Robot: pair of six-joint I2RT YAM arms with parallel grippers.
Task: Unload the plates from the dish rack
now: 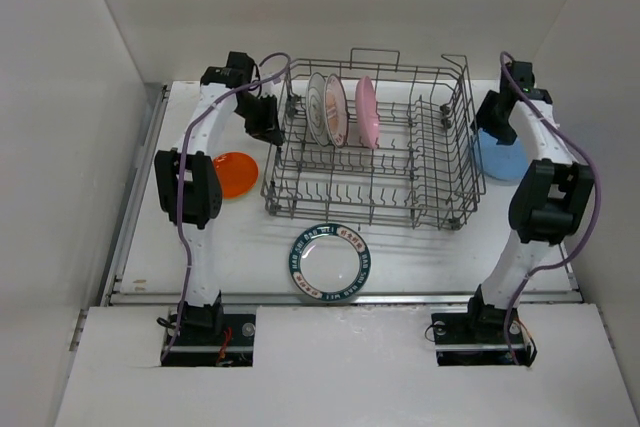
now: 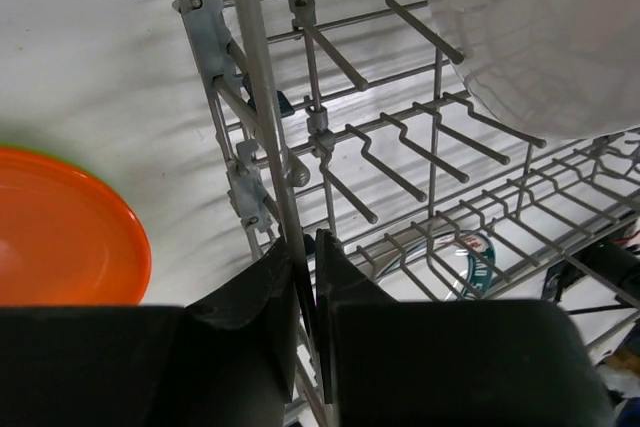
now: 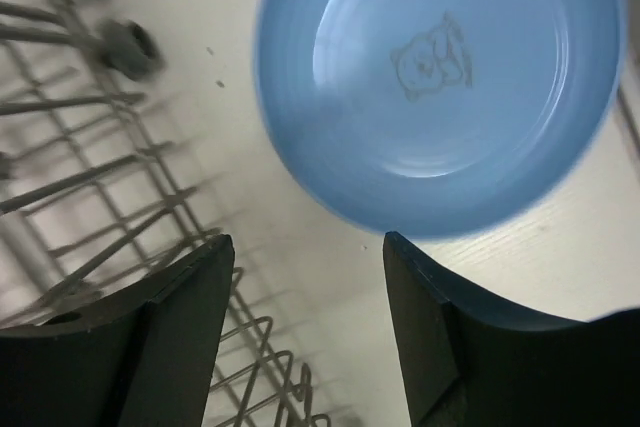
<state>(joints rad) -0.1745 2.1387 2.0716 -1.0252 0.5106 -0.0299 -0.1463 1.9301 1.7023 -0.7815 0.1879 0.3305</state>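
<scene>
Left wrist view: the left tool (image 2: pixel 306 247) is closed on the left top rail of the dish rack (image 2: pixel 262 97). The plates (image 1: pixel 340 110) stand on edge in it just to this tool's right, far from the open right tool (image 3: pixel 307 240).

The left arm (image 1: pixel 188 189) and right arm (image 1: pixel 548 199) reach forward, left claw (image 2: pixel 308 282) pinched shut, right claw (image 3: pixel 306 252) spread wide.

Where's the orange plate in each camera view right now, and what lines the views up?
Top external: the orange plate lies flat, left of the dish rack.
Left wrist: at the left edge, partly cut off.
Right wrist: not in it.
Shared landmark: the dish rack wires, seen in all three.
</scene>
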